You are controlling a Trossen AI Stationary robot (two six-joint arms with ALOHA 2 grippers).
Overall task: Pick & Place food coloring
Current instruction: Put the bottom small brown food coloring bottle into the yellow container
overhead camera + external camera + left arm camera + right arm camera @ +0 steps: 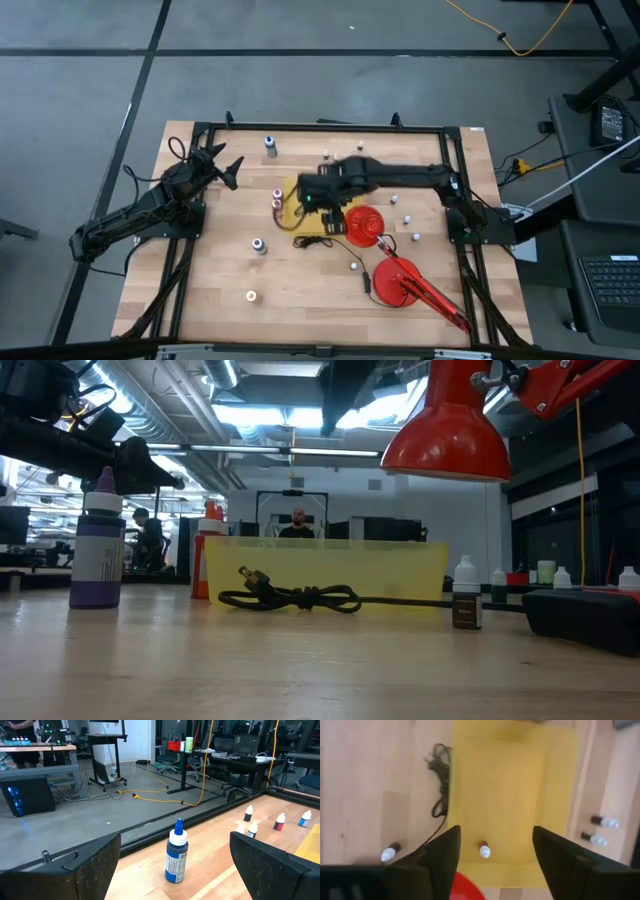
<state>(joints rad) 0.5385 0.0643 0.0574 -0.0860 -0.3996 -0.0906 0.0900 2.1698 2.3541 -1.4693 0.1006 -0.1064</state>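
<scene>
- Right gripper hovers over the yellow tray, fingers spread and released; a white-capped food coloring bottle lies on the tray's smooth floor between them.
- Left gripper waits near the worktop's far-left edge, fingers gaping, empty — a blue-capped bottle stands upright ahead.
- Other small bottles dot the pale wood grain; the near-left side lies fairly open.
- A black cord coils by the tray; the round red lamp shade hangs close by.

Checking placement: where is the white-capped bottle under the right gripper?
In the right wrist view, the white-capped bottle lies in the yellow tray, between the open right gripper's fingers, near the tray's edge.
</scene>
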